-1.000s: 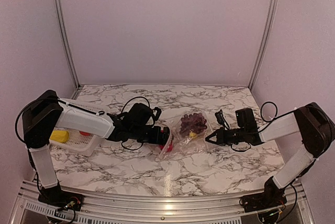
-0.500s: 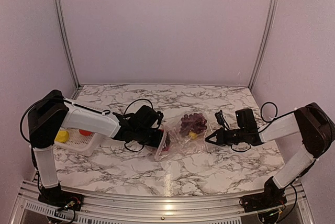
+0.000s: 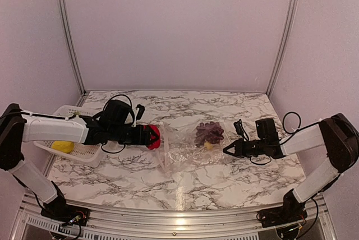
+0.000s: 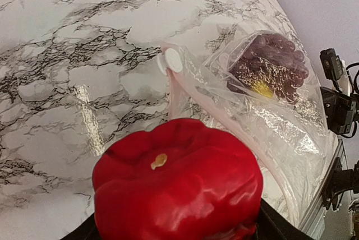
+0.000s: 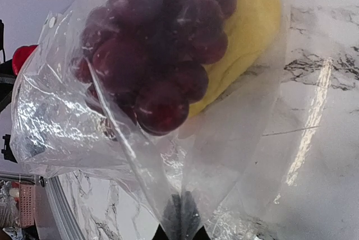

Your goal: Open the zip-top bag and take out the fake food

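Crinkly clear plastic zip-top bag (image 3: 185, 150), glossy red pepper (image 4: 176, 189) — shiny marble-look table (image 3: 129, 178)

Soft, even, faintly pink light fills the overhead view, where the frame rails (image 3: 66, 32) bow at 3 and 9 o'clock. Glare streaks the glossy worktop (image 3: 178, 192) at 6 o'clock. In the wrist views the zip-top bag (image 5: 61, 111) sparkles with highlights, and the close red fake food (image 4: 176, 187) at 6 o'clock looks slightly soft.

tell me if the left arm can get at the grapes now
Probably not yet: the left gripper is full with the pepper. Otherwise the mouth of the bag faces it and looks open, the right gripper pinching the far end, so the grapes seem reachable.
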Robot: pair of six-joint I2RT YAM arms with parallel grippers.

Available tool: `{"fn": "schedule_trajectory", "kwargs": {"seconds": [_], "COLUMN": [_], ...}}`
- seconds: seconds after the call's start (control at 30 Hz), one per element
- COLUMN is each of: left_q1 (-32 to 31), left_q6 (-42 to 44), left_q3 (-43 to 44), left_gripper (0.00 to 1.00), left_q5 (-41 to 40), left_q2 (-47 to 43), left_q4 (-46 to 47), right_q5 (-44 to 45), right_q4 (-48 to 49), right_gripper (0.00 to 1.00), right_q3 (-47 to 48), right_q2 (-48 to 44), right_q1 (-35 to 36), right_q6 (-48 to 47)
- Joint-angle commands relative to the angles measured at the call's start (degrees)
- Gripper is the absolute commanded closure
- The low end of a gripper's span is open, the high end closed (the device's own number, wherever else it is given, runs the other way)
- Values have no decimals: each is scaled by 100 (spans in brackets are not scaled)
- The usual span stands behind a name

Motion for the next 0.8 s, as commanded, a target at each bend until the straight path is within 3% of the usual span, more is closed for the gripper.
{"fn": "schedule_trajectory", "kwargs": {"seconds": [0.0, 0.13, 0.47, 0.77], "left_q1": [392, 892, 2906, 3665], "left_q6": [3, 45, -256, -802], "left_q3": [-409, -648, -1167, -1792], "left_gripper": [57, 56, 53, 51], "left_q5": [317, 189, -478, -737], "left_q2": [-727, -1484, -3112, -3836], "left_q4": [-37, -410, -2011, -2618], "right_q5": [94, 92, 41, -33], "right_q4": [103, 102, 147, 176], "right_gripper": [100, 100, 100, 100], "right_q3": [-2, -3, 19, 76], "right_q2": [-87, -87, -31, 82], "right_q1": [-47, -55, -56, -51], "right_q6": [71, 63, 55, 46]}}
